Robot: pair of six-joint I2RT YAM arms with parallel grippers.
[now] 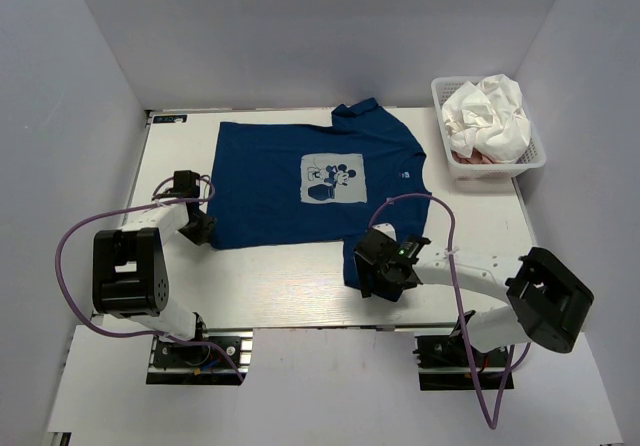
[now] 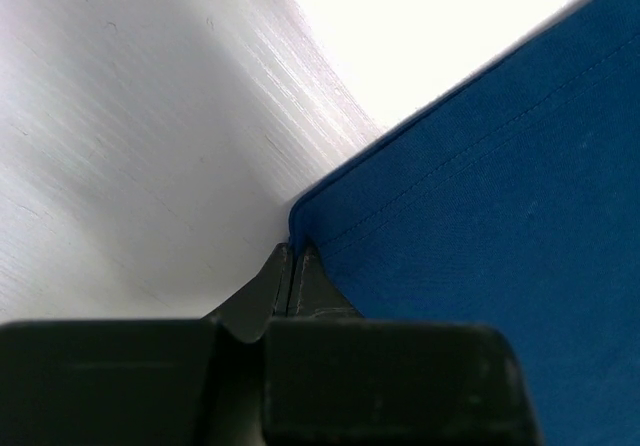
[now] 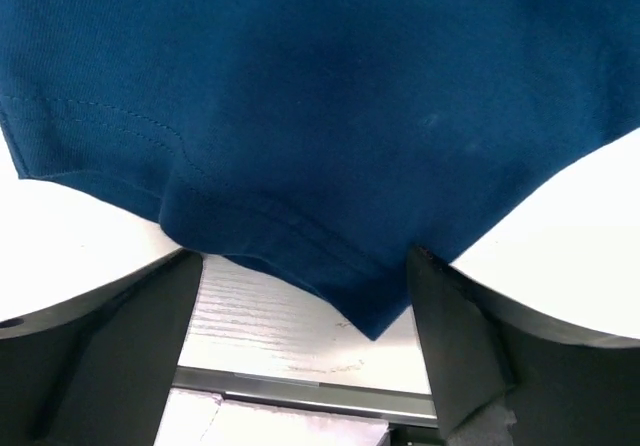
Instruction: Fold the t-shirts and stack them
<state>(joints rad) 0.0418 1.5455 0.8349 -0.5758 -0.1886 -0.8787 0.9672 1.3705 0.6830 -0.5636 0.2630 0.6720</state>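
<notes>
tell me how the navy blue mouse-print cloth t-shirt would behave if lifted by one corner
Probably floppy: the navy blue cloth t-shirt lies flat on the white table and its sleeve wrinkles between the open fingers of the right gripper. Lifted by the hem corner the left gripper pinches, it would likely drape. Looks thin, so likely light.

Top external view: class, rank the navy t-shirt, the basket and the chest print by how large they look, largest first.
1. Navy t-shirt, spread flat, by far the largest.
2. Basket, at the far right.
3. Chest print, the pale square on the shirt.
No two look close in size.
</notes>
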